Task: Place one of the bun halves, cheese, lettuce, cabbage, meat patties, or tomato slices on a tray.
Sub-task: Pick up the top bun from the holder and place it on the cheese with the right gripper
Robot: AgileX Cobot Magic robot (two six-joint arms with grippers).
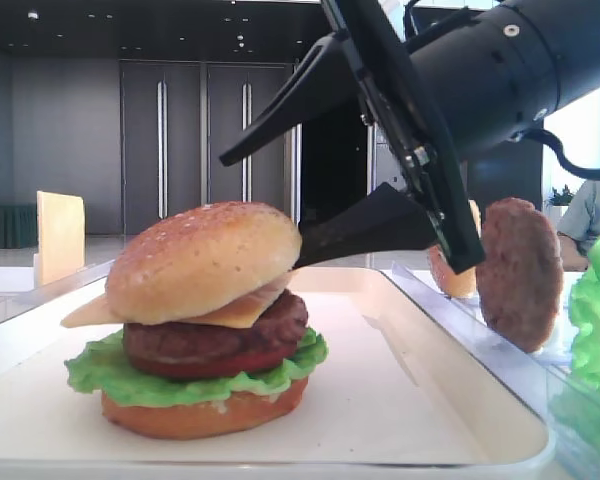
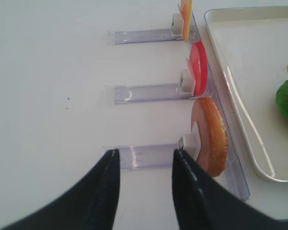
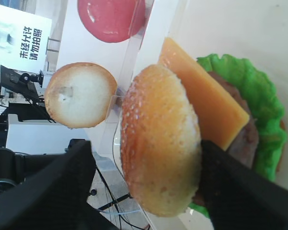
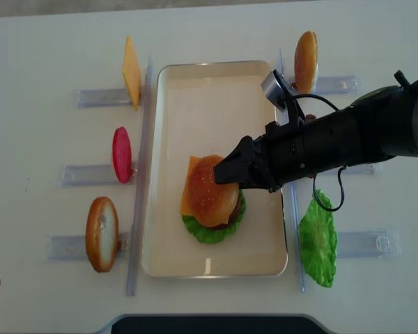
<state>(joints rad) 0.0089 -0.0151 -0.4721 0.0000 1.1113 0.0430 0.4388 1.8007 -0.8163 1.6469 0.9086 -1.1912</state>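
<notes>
From my station I find the right pincer (image 1: 300, 200) standing with its jaws wide apart and clamped on nothing; the sesame bun top (image 1: 204, 262) sits between and just below the 2 fingertips, resting on the stack and not gripped. Under the bun, further from the pincer, lie the cheese (image 1: 242, 311), the meat patty (image 1: 215, 337), a tomato slice (image 1: 215, 365), the lettuce (image 1: 185, 383) and the bun base (image 1: 202, 414), all on the tray (image 4: 216, 263) toward its near end. I judge the bun placed and the step in hand to be the release and withdrawal. To do it well I would keep the jaws fully spread and back away along the arm's own line, rising first, because the lower finger (image 1: 365, 232) is touching or very nearly touching the bun's edge, and the bun already sits tilted on the slanting cheese; a sideways drag could slide it off. The right arm reaches in from the right over the tray rim, forearm angled downward, wrist rolled so 1 finger rides above the other. The left pincer (image 2: 145, 172) hovers with jaws apart and empty over a clear rack (image 2: 144, 155), with a spare bun half (image 2: 211, 136) beside its right finger.
</notes>
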